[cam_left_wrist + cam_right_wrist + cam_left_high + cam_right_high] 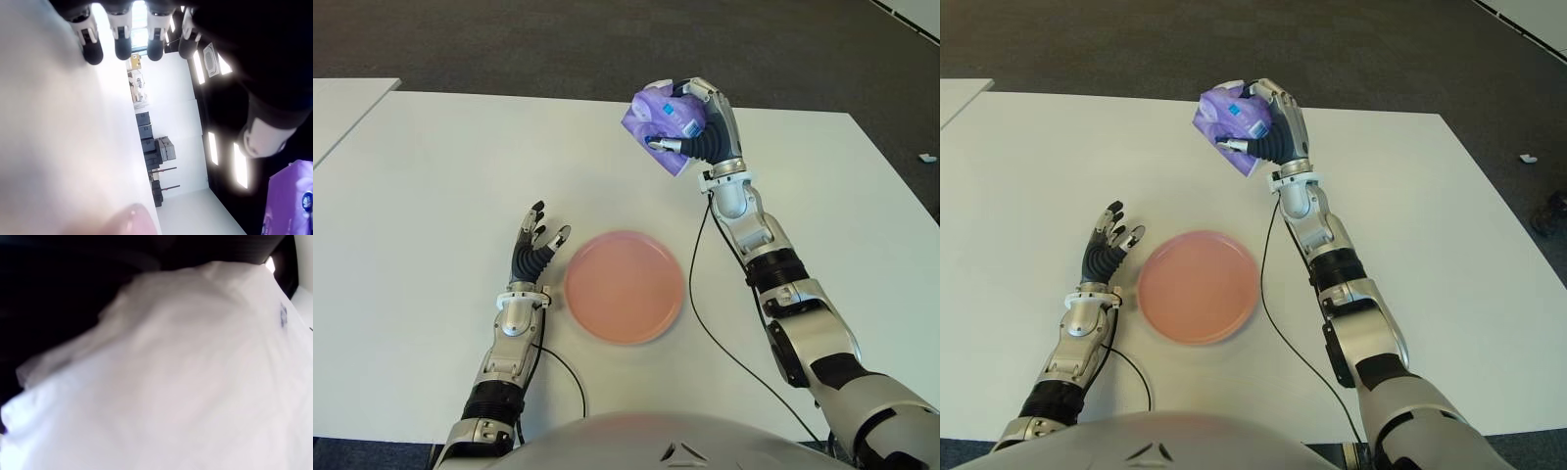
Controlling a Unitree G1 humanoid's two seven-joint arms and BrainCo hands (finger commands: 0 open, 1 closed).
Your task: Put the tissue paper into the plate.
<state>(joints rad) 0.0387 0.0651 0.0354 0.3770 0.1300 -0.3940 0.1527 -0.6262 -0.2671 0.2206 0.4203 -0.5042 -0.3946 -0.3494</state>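
A purple tissue paper pack is held above the white table, with my right hand shut on it beyond and to the right of the plate. The pack fills the right wrist view as a pale soft surface. The pink round plate lies on the table in front of me with nothing in it. My left hand shows just left of the plate, fingers spread and holding nothing. In the left wrist view its fingertips are extended, and a corner of the pack shows far off.
A second white table stands at the far left with a gap between. Dark carpet lies beyond the table's far edge. A black cable runs along my right arm over the table, right of the plate.
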